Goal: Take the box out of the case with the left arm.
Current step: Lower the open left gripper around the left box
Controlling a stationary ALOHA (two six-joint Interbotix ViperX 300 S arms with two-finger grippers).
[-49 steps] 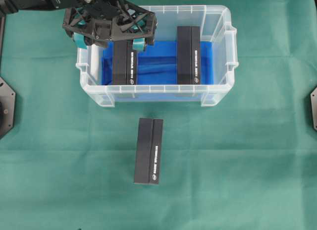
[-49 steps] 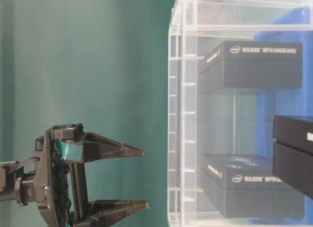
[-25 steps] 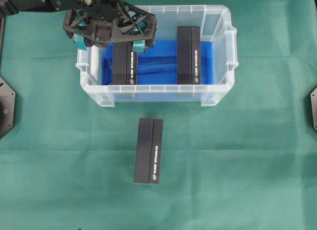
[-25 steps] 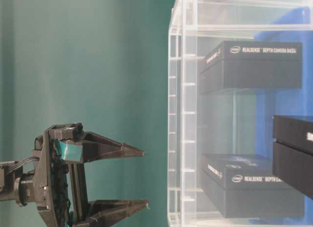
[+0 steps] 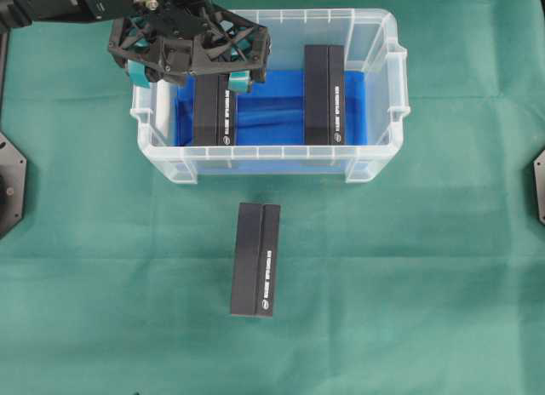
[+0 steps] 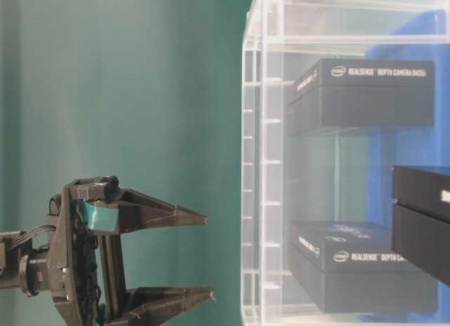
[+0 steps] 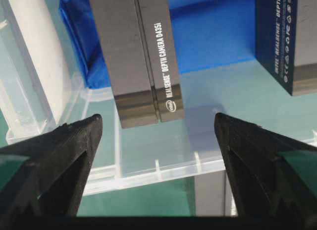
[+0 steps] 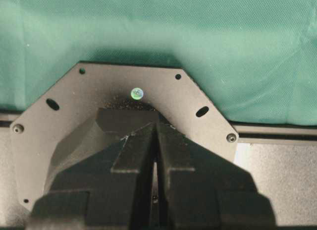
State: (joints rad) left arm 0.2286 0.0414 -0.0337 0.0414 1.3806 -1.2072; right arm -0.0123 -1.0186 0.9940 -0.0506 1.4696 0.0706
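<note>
almost nothing changed in the last second: left gripper still hangs spread wide, empty, over the near-left realsense box inside the case. descent not begun. right gripper pressed together, parked.

The box at the 9 o'clock end of the case bore "INTEL REALSENSE DEPTH CAMERA D435i" in white on its side. The box at 3 o'clock carried the same line. The print on the box on the cloth was too small to read.
</note>
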